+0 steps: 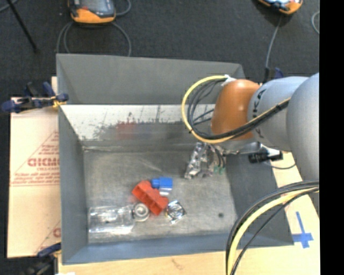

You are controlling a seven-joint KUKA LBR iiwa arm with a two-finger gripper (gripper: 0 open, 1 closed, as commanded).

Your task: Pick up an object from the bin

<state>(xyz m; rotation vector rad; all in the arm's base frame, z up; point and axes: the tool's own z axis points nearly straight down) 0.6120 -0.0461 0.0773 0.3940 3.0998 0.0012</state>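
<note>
Floor: dark grey, carpet-like [161,29], well beyond the gripper [200,165] toward the top of the view, and also far to its left.
Floor items: an orange-and-black device [92,9] up and to the gripper's left; a second one [280,4] up and to its right, cut by the top edge.
Cables: thin dark leads [129,43] loop from the left device; another [272,40] runs down from the right one.
Rod: thin black bar [24,28], slanted, far upper left.
Furniture: pale wood surface [177,263] below the gripper.
Light: even.
</note>
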